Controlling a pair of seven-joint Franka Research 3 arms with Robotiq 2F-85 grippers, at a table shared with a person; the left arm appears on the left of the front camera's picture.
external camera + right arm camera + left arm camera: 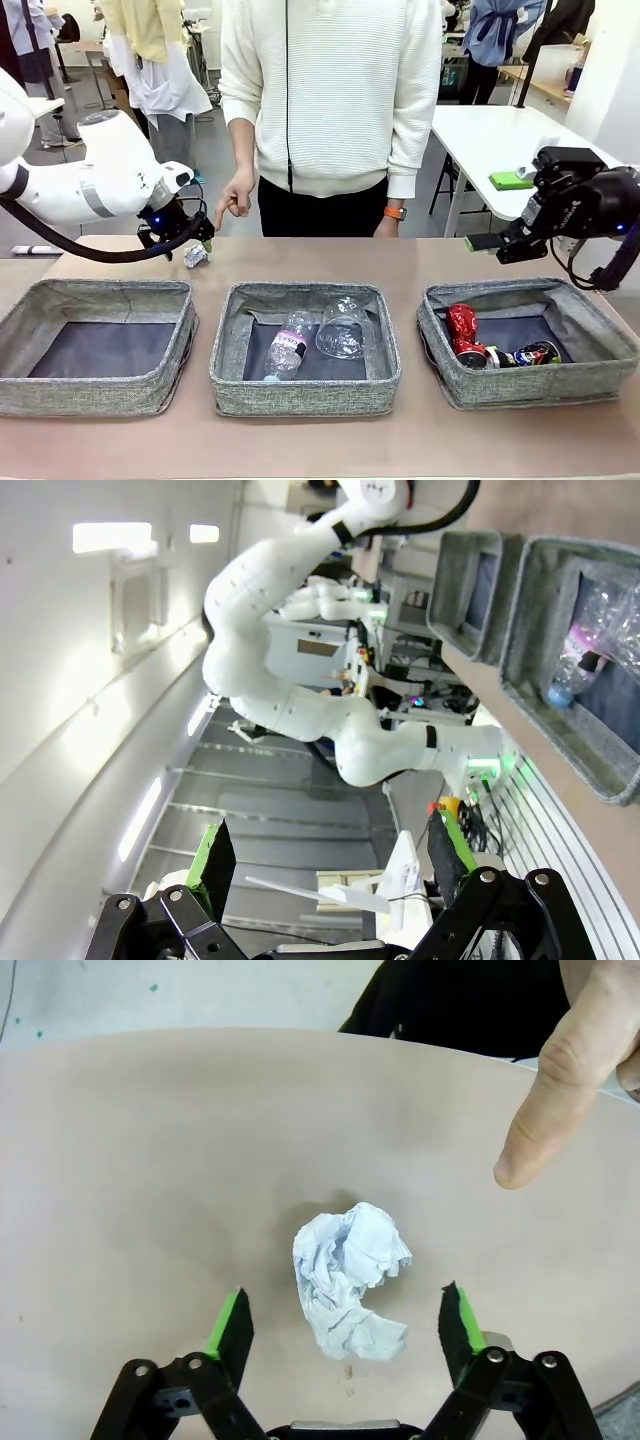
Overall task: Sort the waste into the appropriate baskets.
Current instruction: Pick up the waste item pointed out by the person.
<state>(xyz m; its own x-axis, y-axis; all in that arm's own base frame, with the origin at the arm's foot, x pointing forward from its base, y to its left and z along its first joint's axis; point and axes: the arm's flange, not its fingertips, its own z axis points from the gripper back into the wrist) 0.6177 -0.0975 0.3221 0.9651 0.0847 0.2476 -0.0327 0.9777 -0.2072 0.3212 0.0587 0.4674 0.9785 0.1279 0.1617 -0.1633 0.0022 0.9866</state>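
A crumpled white paper ball [350, 1280] lies on the tan table beyond the left basket [100, 345], also seen as a small paper ball [195, 256] in the front view. My left gripper [348, 1325] hangs over it, open, with the ball between its green pads, not touching. A person's finger [550, 1100] points down near it. The middle basket [305, 390] holds a clear plastic bottle [288, 347] and a clear cup [342, 328]. In the right basket [530, 385] lie a crushed red can [464, 333] and a dark blue-silver can [530, 354]. My right gripper [485, 243] hovers open and empty above the right basket's far side.
The person [330, 100] stands at the table's far edge, one hand [234, 200] lowered toward the paper. A white table [500, 130] with a green object stands behind on the right. Bare tabletop runs along the front of the baskets.
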